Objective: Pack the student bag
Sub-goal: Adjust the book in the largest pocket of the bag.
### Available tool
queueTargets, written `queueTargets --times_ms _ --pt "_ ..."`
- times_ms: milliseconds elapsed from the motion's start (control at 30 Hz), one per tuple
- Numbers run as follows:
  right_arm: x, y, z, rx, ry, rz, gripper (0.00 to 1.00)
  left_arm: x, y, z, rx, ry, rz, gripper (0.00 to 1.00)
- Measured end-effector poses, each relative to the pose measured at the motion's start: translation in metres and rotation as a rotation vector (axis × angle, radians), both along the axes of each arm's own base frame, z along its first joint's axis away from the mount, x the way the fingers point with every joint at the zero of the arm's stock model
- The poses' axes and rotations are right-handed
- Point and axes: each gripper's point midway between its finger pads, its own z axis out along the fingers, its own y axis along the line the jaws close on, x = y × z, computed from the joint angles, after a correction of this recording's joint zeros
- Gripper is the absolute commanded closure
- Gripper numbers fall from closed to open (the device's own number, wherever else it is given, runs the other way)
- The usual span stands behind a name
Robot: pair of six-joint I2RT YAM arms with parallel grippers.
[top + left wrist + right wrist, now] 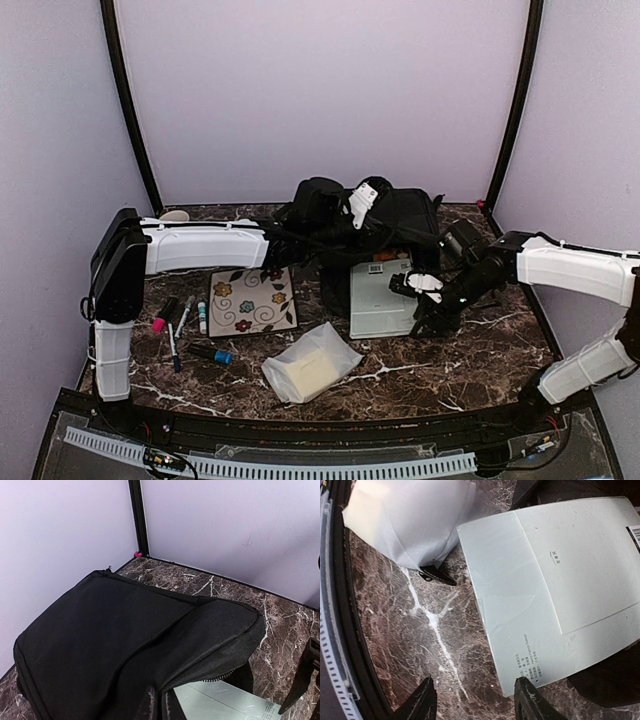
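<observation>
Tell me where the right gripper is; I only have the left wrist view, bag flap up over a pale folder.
Observer: The right gripper is open at the folder's corner that sticks out of the student bag.
Operator: What is out on the table?
Observer: A floral notebook, some markers and a white plastic pouch lie in front of the bag.
Operator: Is my left gripper holding the flap?
Observer: It looks so: the left gripper sits shut at the bag's raised top.

Right gripper (476,700) parted (left gripper (362,208) closed)
</observation>
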Motion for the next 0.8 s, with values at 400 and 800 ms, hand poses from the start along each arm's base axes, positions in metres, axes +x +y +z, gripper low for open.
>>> queueTargets --times_ms 400,800 --pt "0.032 0.026 -0.017 -0.149 -0.31 0.115 0.31 -0.002 0.0 -0.002 0.0 0.021 -0.016 1.0" --pt "0.051 0.039 -0.041 -0.231 -0.393 0.137 0.48 -0.004 -0.001 -0.005 0.011 0.038 -0.03 1.0"
